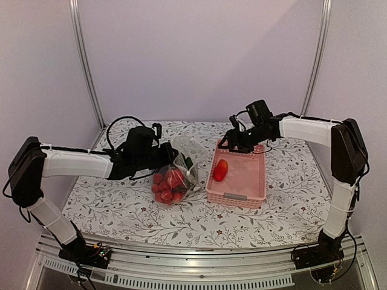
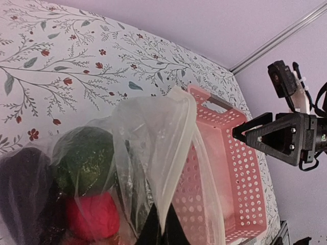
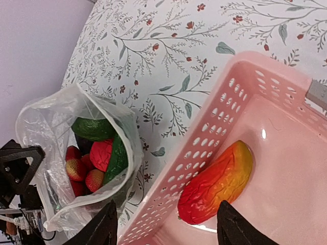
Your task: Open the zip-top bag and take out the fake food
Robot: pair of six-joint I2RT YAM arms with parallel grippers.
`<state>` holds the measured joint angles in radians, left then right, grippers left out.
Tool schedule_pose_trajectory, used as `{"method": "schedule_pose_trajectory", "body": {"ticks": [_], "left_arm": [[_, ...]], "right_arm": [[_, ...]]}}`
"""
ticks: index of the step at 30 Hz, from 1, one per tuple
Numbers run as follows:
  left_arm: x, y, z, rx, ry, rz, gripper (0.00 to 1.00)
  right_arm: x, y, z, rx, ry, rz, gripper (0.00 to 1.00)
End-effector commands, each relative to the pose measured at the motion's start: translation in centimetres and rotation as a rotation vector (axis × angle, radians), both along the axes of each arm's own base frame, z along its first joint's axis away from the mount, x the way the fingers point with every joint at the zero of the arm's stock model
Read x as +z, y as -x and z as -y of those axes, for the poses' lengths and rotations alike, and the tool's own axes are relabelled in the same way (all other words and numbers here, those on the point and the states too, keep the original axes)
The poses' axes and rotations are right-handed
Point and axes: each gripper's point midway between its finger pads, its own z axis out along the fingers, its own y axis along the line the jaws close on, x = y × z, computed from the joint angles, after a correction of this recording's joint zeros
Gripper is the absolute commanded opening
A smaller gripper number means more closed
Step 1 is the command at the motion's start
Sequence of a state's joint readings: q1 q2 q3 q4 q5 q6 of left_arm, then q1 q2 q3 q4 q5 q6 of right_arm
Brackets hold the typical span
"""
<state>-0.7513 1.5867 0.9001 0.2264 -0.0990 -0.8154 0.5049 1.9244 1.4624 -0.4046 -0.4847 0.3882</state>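
The transparent zip-top bag lies open-mouthed left of the pink basket. Its fake food shows through: red berries, a red piece, green cucumber, green avocado, dark eggplant. My left gripper is shut on the bag's rim and holds it up. My right gripper is open and empty, above the basket's left wall. A red-orange fake fruit lies in the basket, also in the top view. The bag's open mouth shows in the right wrist view.
The table has a floral cloth. Purple walls with metal posts stand behind. The basket's perforated wall is right beside the bag. The right gripper body hangs over the basket's far end.
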Motion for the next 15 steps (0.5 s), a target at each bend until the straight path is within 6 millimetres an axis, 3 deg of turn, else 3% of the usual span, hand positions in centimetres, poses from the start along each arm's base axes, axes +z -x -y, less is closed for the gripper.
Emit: {"method": "schedule_pose_trajectory", "body": {"ticks": [1, 3, 7, 15], "left_arm": [[-1.1, 1.2, 1.0, -0.066, -0.045, 0.001, 0.00], [-1.2, 1.4, 1.5, -0.080, -0.048, 0.002, 0.00], [-1.2, 1.4, 1.8, -0.082, -0.048, 0.005, 0.00], [-1.0, 1.3, 1.5, -0.058, -0.050, 0.013, 0.00]], "right_arm": [[5.9, 0.8, -3.5, 0.074, -0.107, 0.061, 0.62], [6.8, 1.2, -5.0, 0.104, -0.119, 0.066, 0.60], [6.3, 2.2, -7.8, 0.164, -0.137, 0.041, 0.54], [1.7, 4.0, -11.6, 0.237, -0.056, -0.040, 0.46]]}}
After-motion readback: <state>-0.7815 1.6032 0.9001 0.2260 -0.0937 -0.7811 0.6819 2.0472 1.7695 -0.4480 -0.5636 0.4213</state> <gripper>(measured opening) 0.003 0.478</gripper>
